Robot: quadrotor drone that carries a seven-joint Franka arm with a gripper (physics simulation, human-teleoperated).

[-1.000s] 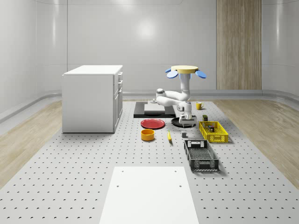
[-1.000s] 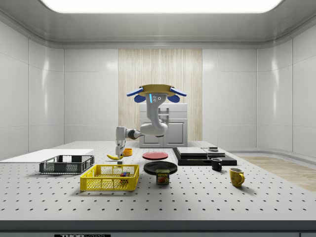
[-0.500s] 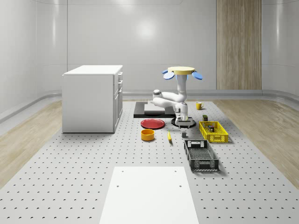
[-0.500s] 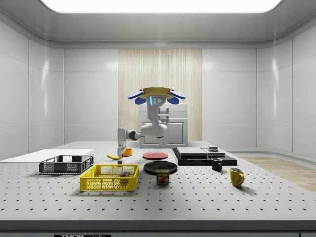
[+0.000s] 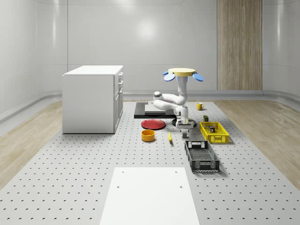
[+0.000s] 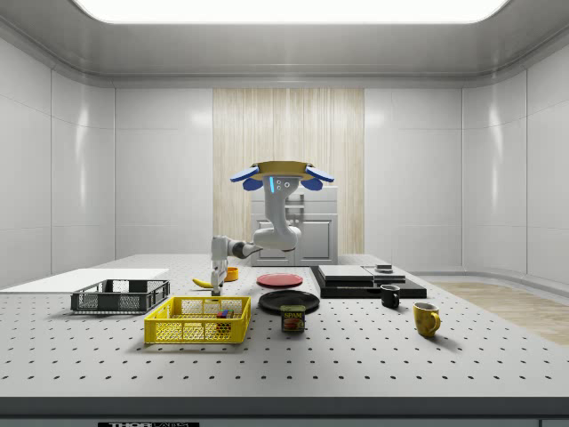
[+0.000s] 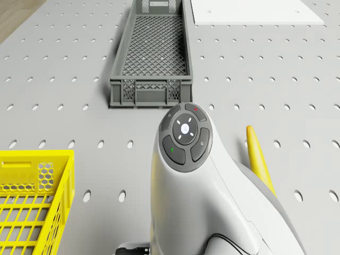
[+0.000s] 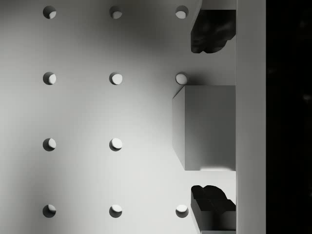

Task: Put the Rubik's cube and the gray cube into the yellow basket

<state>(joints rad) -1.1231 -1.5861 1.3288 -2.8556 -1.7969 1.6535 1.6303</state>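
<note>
Over the last second the drone [image 5: 183,72] has drifted toward the whole-scene view's left and hovers over the table beside the yellow basket [image 5: 214,132], while the arm has lowered the gripper [image 8: 212,117] over the gray cube [image 8: 207,127]. Its fingers [image 8: 209,31] stand spread on either side of the cube, not yet gripping. The Rubik's cube [image 6: 224,314] already seems to lie in the basket, so I judge the gray cube's pickup comes next.

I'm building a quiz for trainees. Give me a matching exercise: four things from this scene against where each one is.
1 gray cube
2 banana
3 drone
4 yellow mug

A hovering over the table
B near the orange bowl
C between the open fingers of the end effector
D near the black mug

Pairs: 1-C, 2-B, 3-A, 4-D
</note>
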